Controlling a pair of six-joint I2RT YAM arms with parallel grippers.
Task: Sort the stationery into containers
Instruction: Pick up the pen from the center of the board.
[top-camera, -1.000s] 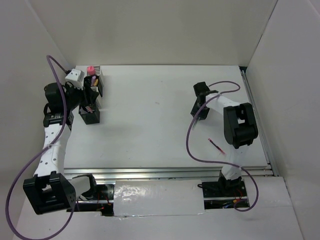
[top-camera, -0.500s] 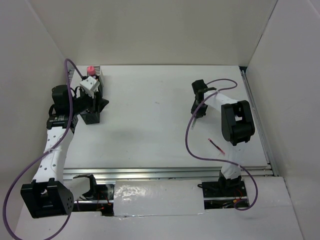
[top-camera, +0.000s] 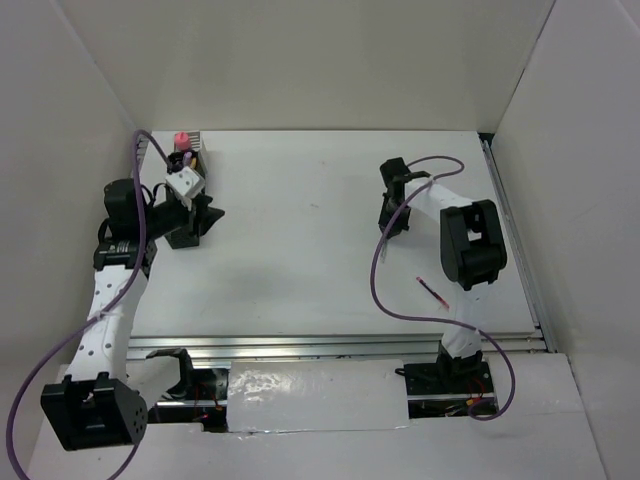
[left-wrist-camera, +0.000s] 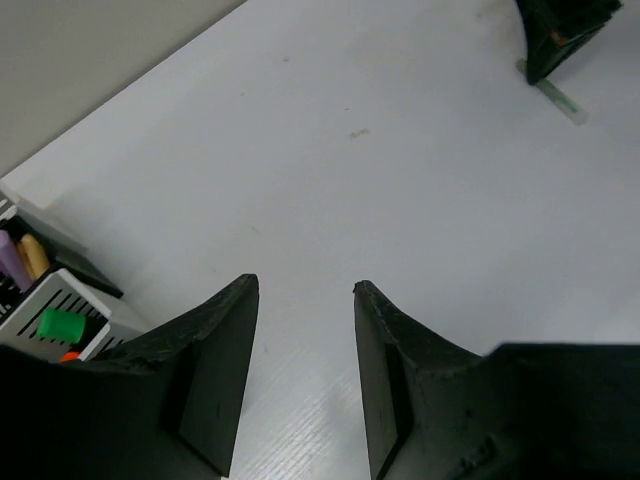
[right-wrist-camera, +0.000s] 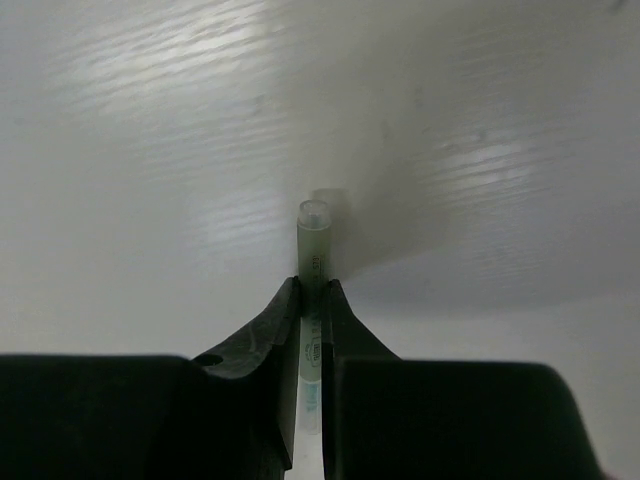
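Now the left arm is backing off: a second ago it was hunched right over the mesh cups (left-wrist-camera: 95, 305), and it has since swung out to the side of the cluster facing the middle of the table (top-camera: 300, 270). The left gripper (left-wrist-camera: 300, 290) is about half open with nothing between its fingers. That reads to me as a drop-off done, and the cups bear it out, with a green-capped marker (left-wrist-camera: 60, 325) standing in the silver one and a pink marker (top-camera: 181, 137) poking up at the back of the cluster. Well across the table from the cups, the right gripper (right-wrist-camera: 311, 290) is pinched tight on a pale greenish pen (right-wrist-camera: 313, 240), whose tip sticks out ahead of the fingers with its shadow close beneath. Whether the pen is clear of the surface I cannot tell. That arm has crept a little towards the cups over the last second, so I'd say the pen is on its way over. One red pen (top-camera: 432, 291) lies loose on the table, even further from the cups and nearer the right arm's base. By my reckoning that leaves two items to be sorted, and the free left arm is far from both.
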